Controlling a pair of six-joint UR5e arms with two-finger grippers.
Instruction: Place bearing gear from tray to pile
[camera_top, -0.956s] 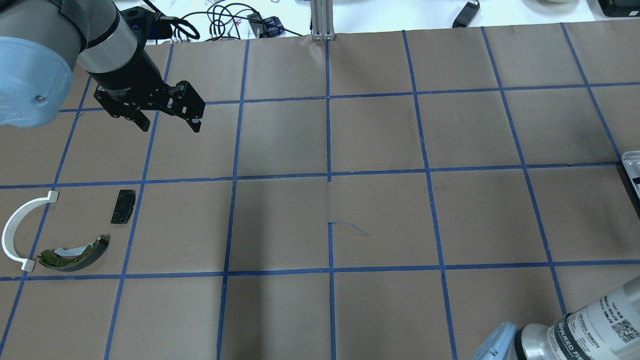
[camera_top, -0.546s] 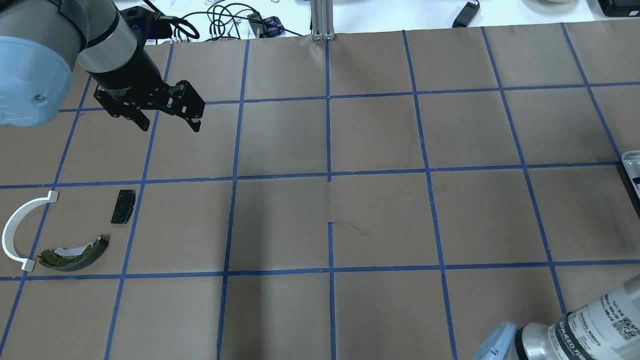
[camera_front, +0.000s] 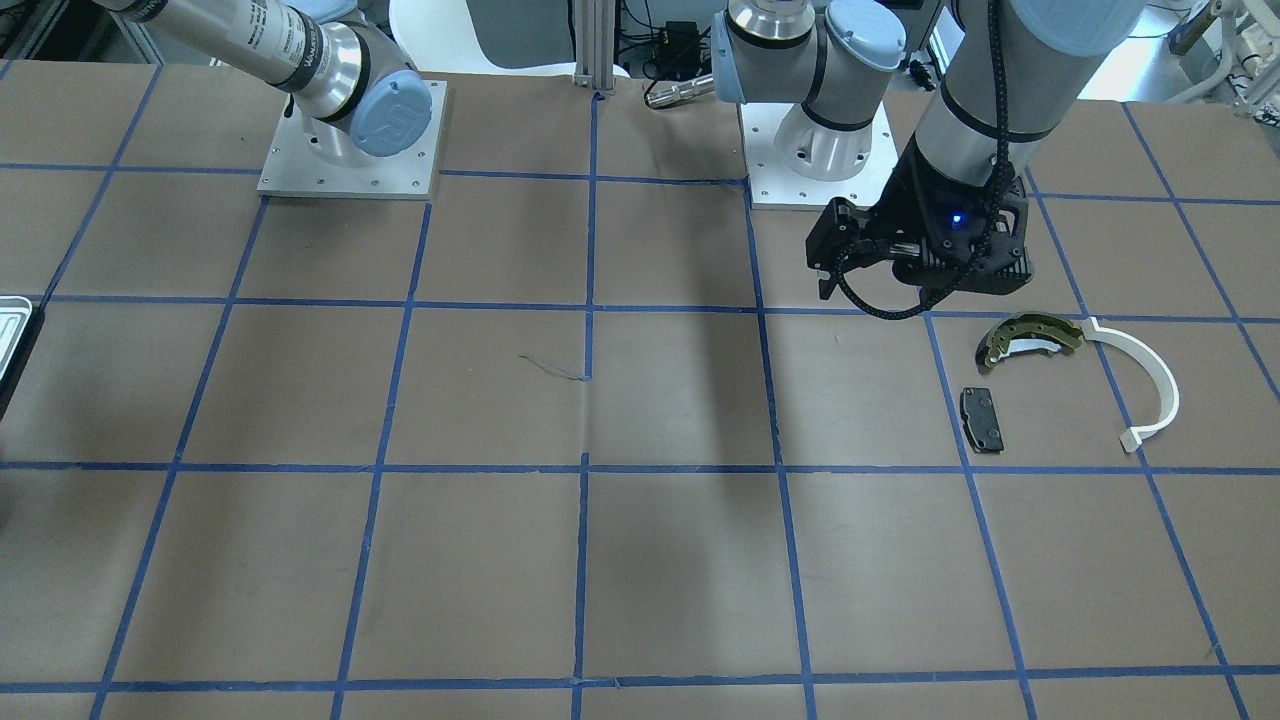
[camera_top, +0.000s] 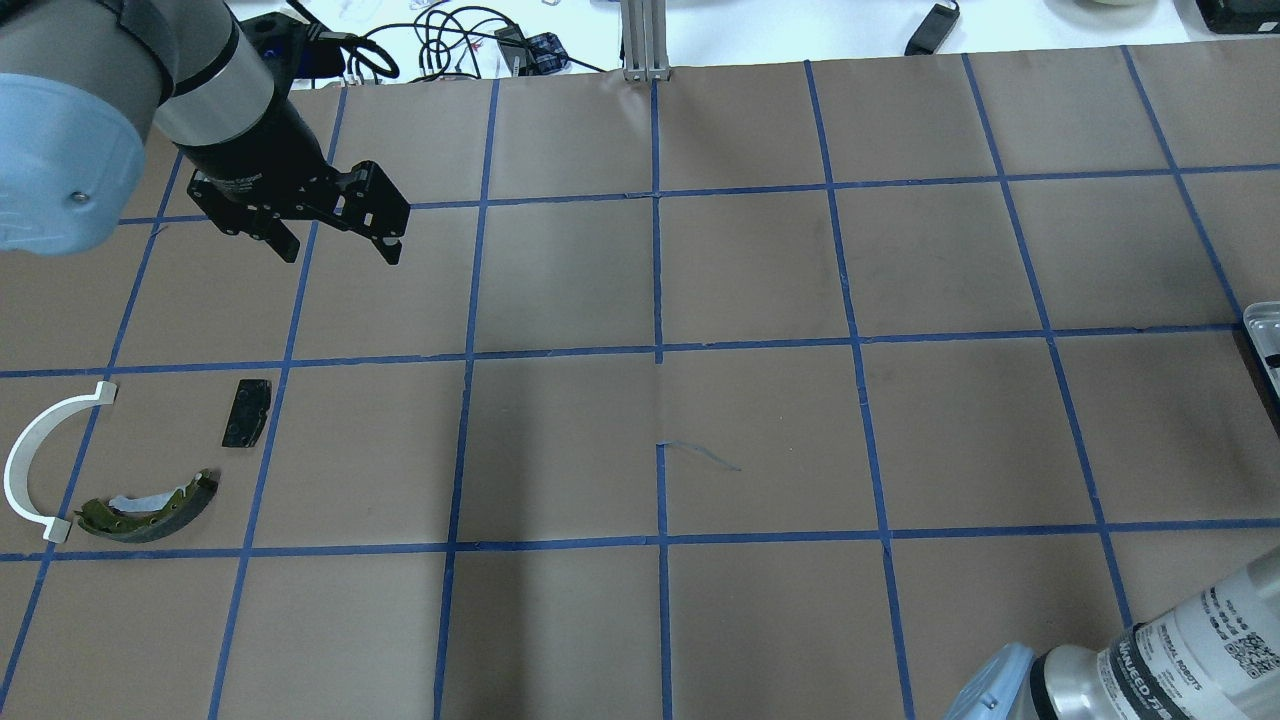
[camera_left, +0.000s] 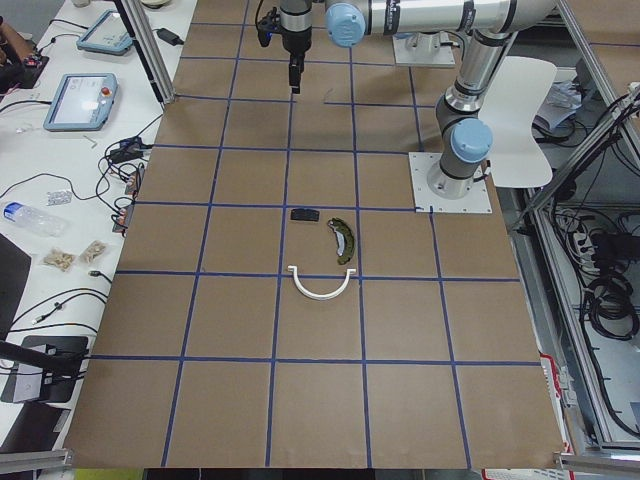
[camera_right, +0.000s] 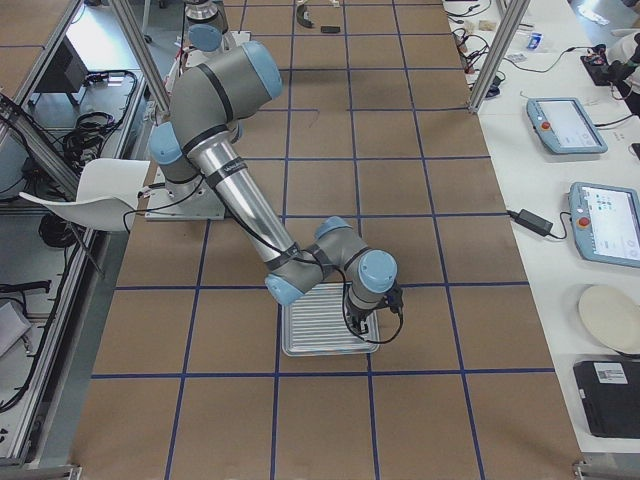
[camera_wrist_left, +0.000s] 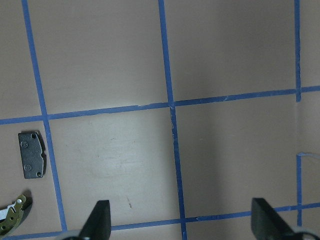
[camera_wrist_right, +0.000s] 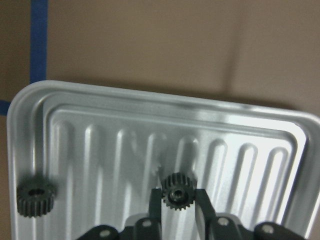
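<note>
In the right wrist view my right gripper (camera_wrist_right: 177, 197) is closing on a small black toothed bearing gear (camera_wrist_right: 175, 190), low over the silvery ridged tray (camera_wrist_right: 115, 115). A second gear (camera_wrist_right: 35, 197) lies at the tray's left side. In the right exterior view this gripper (camera_right: 362, 322) sits over the tray (camera_right: 300, 335). The pile is an olive-gold brake shoe (camera_top: 150, 508), a white arc strip (camera_top: 40, 455) and a black pad (camera_top: 246, 412). My left gripper (camera_top: 335, 248) is open and empty, hovering beyond the pile.
Only the tray's edge shows at the right border of the overhead view (camera_top: 1262, 330). Brown paper with a blue tape grid covers the table (camera_top: 660, 430). Cables and boxes lie beyond the far edge (camera_top: 450, 40). Both arm bases stand on plates (camera_front: 350, 140).
</note>
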